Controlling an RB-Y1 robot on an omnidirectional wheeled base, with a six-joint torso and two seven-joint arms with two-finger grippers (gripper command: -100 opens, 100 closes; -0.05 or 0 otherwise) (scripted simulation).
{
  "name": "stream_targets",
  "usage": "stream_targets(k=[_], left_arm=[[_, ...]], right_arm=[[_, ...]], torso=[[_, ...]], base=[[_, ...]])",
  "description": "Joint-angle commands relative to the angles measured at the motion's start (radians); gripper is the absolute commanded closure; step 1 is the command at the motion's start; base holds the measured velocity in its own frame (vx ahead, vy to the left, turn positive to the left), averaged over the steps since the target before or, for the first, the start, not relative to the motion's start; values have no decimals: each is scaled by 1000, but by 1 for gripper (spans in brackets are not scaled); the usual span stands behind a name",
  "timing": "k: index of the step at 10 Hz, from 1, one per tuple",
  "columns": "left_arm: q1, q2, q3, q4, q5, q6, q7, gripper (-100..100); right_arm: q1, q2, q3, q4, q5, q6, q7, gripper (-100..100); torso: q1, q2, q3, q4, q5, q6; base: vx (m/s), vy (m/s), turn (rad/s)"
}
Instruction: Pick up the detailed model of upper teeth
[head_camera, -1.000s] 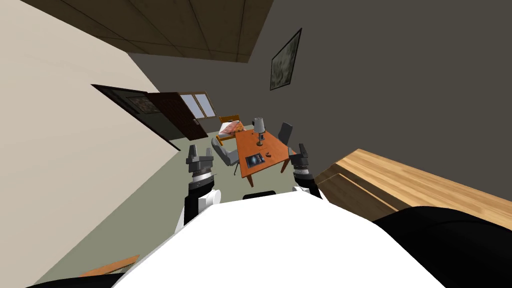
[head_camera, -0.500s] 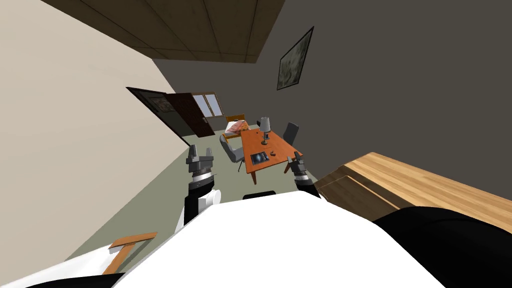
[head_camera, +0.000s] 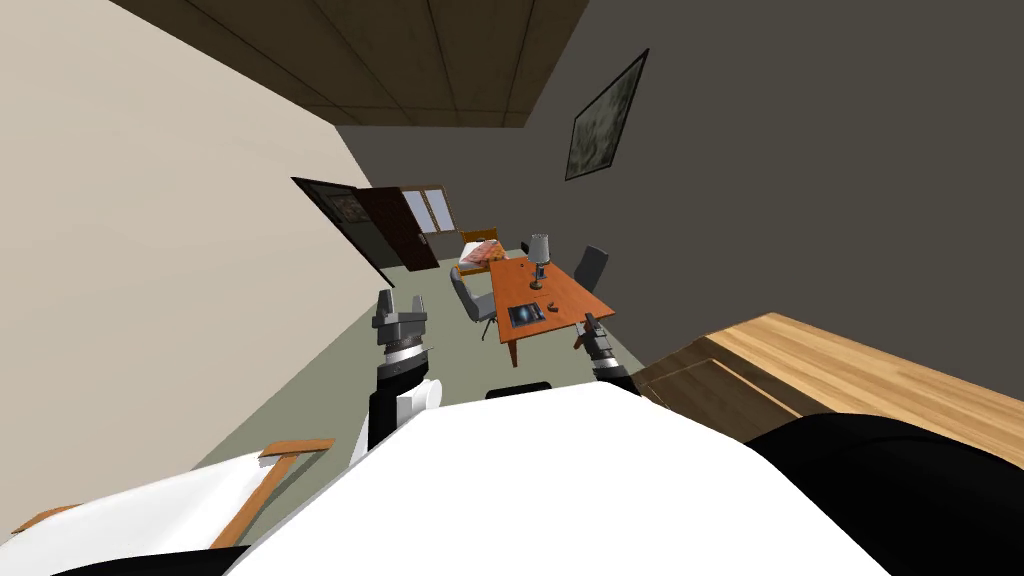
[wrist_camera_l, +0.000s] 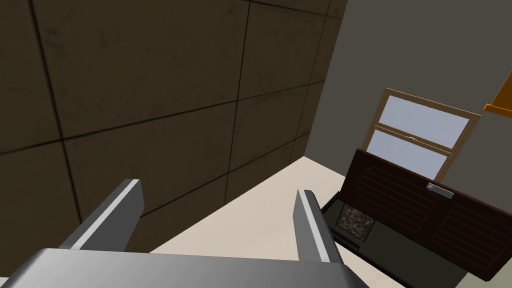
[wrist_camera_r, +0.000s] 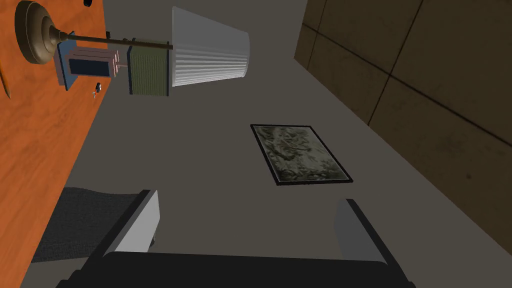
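Far ahead across the room stands an orange table (head_camera: 565, 290). A small dark object (head_camera: 551, 304) lies on it near a dark tablet-like panel (head_camera: 525, 315); it is too small to tell whether it is the teeth model. Both arms are raised in front of my chest, well short of the table. My left gripper (head_camera: 400, 305) (wrist_camera_l: 218, 189) is open and empty. My right gripper (head_camera: 590, 322) (wrist_camera_r: 249, 198) is also open and empty. Beyond the right gripper, the right wrist view takes in the table's top (wrist_camera_r: 35, 150) and a lamp (wrist_camera_r: 210, 52).
Two grey chairs (head_camera: 470, 295) (head_camera: 592, 265) flank the table, and a second, smaller lamp stands by the lamp. A bed (head_camera: 480, 252) and an open dark door (head_camera: 395, 225) lie beyond. A wooden counter (head_camera: 850, 370) is close on the right. A white, wood-framed piece (head_camera: 250, 480) is low on the left.
My view has swung: the table and door have slid to the right, and the white wood-framed piece has come in at lower left. The right gripper sits lower and nearer my chest.
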Motion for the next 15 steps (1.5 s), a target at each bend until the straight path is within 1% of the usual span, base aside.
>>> stream_targets(k=[1, 2, 3, 4, 5, 7, 8, 9, 10, 11, 12, 13, 14, 15], left_arm=[[0, 0, 0, 0, 0, 0, 0, 0], [0, 0, 0, 0, 0, 0, 0, 0], [0, 0, 0, 0, 0, 0, 0, 0], [0, 0, 0, 0, 0, 0, 0, 0], [0, 0, 0, 0, 0, 0, 0, 0], [0, 0, 0, 0, 0, 0, 0, 0], [0, 0, 0, 0, 0, 0, 0, 0], [0, 0, 0, 0, 0, 0, 0, 0], [0, 0, 0, 0, 0, 0, 0, 0], [0, 0, 0, 0, 0, 0, 0, 0], [0, 0, 0, 0, 0, 0, 0, 0], [0, 0, 0, 0, 0, 0, 0, 0], [0, 0, 0, 0, 0, 0, 0, 0], [0, 0, 0, 0, 0, 0, 0, 0]], right_arm=[[19, -36, 4, 50, -6, 10, 15, -100], [30, -67, 9, 97, -11, 18, 31, -100], [30, -67, 9, 116, -11, 18, 31, -100], [39, -99, 15, 154, -17, 25, 48, -100], [39, -99, 15, 175, -17, 25, 48, -100], [54, -160, 32, 259, -27, 42, 84, -100], [54, -160, 32, 298, -27, 42, 84, -100], [60, -190, 43, 339, -33, 51, 104, -100], [60, -190, 43, 361, -33, 51, 104, -100], [64, -219, 56, 398, -38, 59, 124, -100], [64, -219, 56, 424, -38, 59, 124, -100], [67, -247, 69, 475, -43, 68, 144, -100], [67, -247, 69, 488, -43, 68, 144, -100], [70, -276, 83, 517, -48, 77, 165, -100]], torso=[[0, 0, 0, 0, 0, 0], [0, 1, 0, 0, 0, 0], [2, 0, 0, 0, 0, -1], [2, 0, 0, 0, 0, 0], [1, 0, 0, 0, 0, 0], [0, 0, 0, 0, 0, 0], [1, -1, 0, 0, 0, 0], [0, -1, 0, 0, 0, 0], [0, -1, 0, 0, 0, 0], [-1, -1, -1, 0, 0, 1], [-1, -1, -1, 0, 0, 0], [-1, -1, -1, 0, 0, 1], [-1, -1, -1, 0, 0, 0], [-1, -1, -1, 0, 0, 1]], base=[[-27, 48, 183], [-25, 79, 402], [-10, 60, 166], [-7, 58, 257], [-5, 39, 142], [-1, 57, 322], [4, 44, 210], [7, 44, 335], [10, 26, 155], [16, 39, 299], [14, 27, 160], [17, 37, 317], [14, 23, 161], [16, 35, 321]])
